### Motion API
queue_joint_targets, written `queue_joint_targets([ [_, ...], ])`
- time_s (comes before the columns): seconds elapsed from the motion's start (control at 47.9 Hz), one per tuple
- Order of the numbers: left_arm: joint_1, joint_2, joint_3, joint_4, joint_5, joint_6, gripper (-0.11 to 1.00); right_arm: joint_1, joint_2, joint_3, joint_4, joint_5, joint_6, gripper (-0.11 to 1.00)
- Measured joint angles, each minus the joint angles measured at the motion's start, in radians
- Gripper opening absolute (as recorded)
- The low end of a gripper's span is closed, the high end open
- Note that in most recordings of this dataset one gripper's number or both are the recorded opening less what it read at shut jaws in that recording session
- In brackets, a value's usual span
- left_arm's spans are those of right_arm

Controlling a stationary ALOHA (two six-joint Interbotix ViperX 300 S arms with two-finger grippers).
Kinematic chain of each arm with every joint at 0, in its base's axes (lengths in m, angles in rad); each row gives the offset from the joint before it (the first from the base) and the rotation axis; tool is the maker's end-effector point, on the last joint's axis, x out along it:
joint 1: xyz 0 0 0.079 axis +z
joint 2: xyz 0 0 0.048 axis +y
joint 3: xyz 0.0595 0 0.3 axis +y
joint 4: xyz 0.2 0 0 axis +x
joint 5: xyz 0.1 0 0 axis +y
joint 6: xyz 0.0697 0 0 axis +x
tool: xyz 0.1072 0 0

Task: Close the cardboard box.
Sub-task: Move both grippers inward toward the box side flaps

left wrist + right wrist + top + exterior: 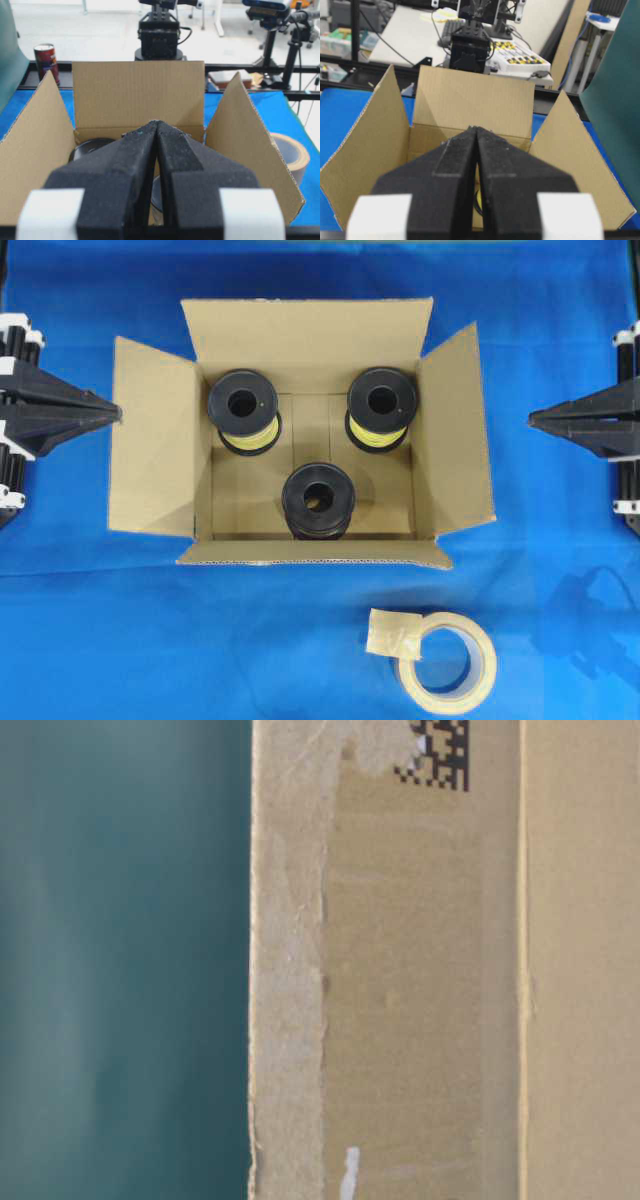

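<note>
The cardboard box (150,450) stands open in the middle of the blue cloth, all four flaps spread outward. Its outer wall (400,970) fills the right part of the table-level view, with a torn code label at the top. My left gripper (117,412) is shut on nothing, its tip just left of the box's left flap. On the other side my right gripper (531,421) is shut and empty, a short gap off the right flap. Each wrist view looks over closed fingertips, left gripper (156,123) and right gripper (476,129), into the box (137,92) (475,100).
Three black spools stand inside the box: two with yellow wire at the back (244,405) (381,402) and one at the front (319,500). A beige tape roll (450,665) with a loose strip lies on the cloth in front of the box's right corner.
</note>
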Motion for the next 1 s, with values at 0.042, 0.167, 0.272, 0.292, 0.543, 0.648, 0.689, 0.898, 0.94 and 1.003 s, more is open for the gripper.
queue_joint_targets([
  [0.042, 0.000, -0.005, 0.000, -0.006, 0.012, 0.003, 0.00, 0.000, -0.002, 0.000, 0.000, 0.002, 0.005, 0.00],
  [0.167, 0.000, -0.071, 0.005, -0.026, 0.114, 0.008, 0.00, 0.000, -0.011, 0.000, 0.002, 0.057, 0.006, 0.00],
  [0.272, 0.000, -0.129, 0.009, -0.026, 0.201, 0.017, 0.00, 0.000, -0.025, 0.000, 0.006, 0.118, 0.006, 0.00],
  [0.292, 0.000, -0.141, 0.012, -0.026, 0.218, 0.017, 0.00, 0.000, -0.028, 0.000, 0.008, 0.137, 0.005, 0.00],
  [0.543, 0.015, -0.244, 0.064, -0.028, 0.446, 0.017, 0.00, -0.003, -0.040, 0.026, 0.043, 0.253, 0.008, 0.00],
  [0.648, 0.034, -0.241, 0.100, -0.029, 0.469, 0.015, 0.00, -0.003, -0.035, 0.060, 0.058, 0.259, 0.008, 0.00],
  [0.689, 0.037, -0.239, 0.114, -0.029, 0.471, 0.015, 0.00, -0.003, -0.026, 0.077, 0.067, 0.255, 0.008, 0.00],
  [0.898, 0.040, -0.207, 0.172, -0.032, 0.423, -0.025, 0.00, -0.003, 0.066, 0.133, 0.117, 0.163, 0.008, 0.00],
  [0.94, 0.040, -0.195, 0.178, -0.034, 0.414, -0.037, 0.00, -0.003, 0.098, 0.141, 0.121, 0.138, 0.008, 0.00],
  [1.003, 0.040, -0.170, 0.186, -0.034, 0.393, -0.043, 0.00, -0.003, 0.150, 0.150, 0.129, 0.098, 0.008, 0.00],
])
